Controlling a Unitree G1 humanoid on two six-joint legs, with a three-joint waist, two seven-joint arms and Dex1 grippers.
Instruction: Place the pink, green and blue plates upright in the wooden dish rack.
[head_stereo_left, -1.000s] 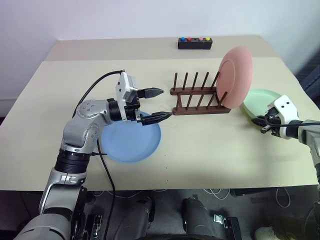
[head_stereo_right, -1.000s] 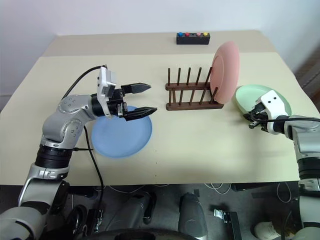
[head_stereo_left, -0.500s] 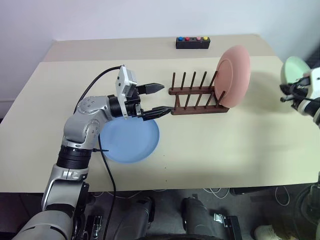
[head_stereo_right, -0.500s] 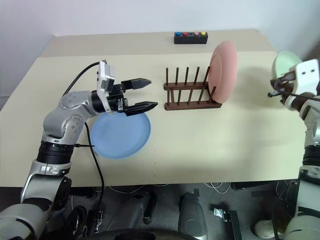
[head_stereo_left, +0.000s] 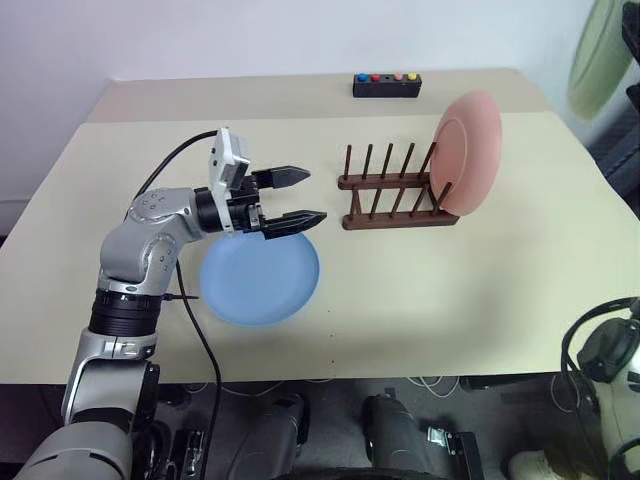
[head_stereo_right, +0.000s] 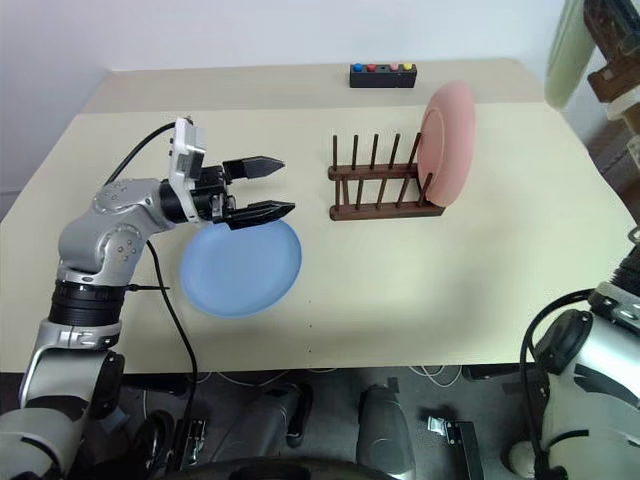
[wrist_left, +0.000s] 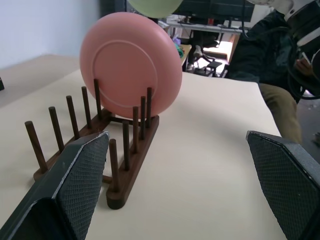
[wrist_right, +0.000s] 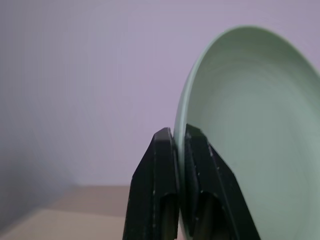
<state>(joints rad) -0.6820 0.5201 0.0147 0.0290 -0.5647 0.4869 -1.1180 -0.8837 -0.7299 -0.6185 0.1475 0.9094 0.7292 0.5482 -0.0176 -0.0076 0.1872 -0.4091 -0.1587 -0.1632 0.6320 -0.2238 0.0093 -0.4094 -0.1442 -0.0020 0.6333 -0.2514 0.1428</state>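
- Green plate (head_stereo_left: 600, 58): now high in the air at the far right, edge-on and roughly vertical. A second ago it lay flat on the bench to the right of the rack; it has been lifted clear.
- Right pincer (wrist_right: 179, 145): clenched on the green plate's rim, one finger on each face. Grip looks narrow, right at the edge, so the plate could swing or slip in transit.
- Wooden dish rack (head_stereo_left: 398, 196): pink plate (head_stereo_left: 466, 152) stands upright in its rightmost slot, unchanged. The slots to its left are free.
- Blue plate (head_stereo_left: 260, 278): flat on the bench, left of the rack, unmoved.
- Left pincer (head_stereo_left: 294, 196): released, fingers wide apart, hovering above the blue plate's far edge, pointing toward the rack; it has drawn back a little from the rack.
- Reading: one of three racked; green is in hand and probably next for a free slot; blue not yet picked up.
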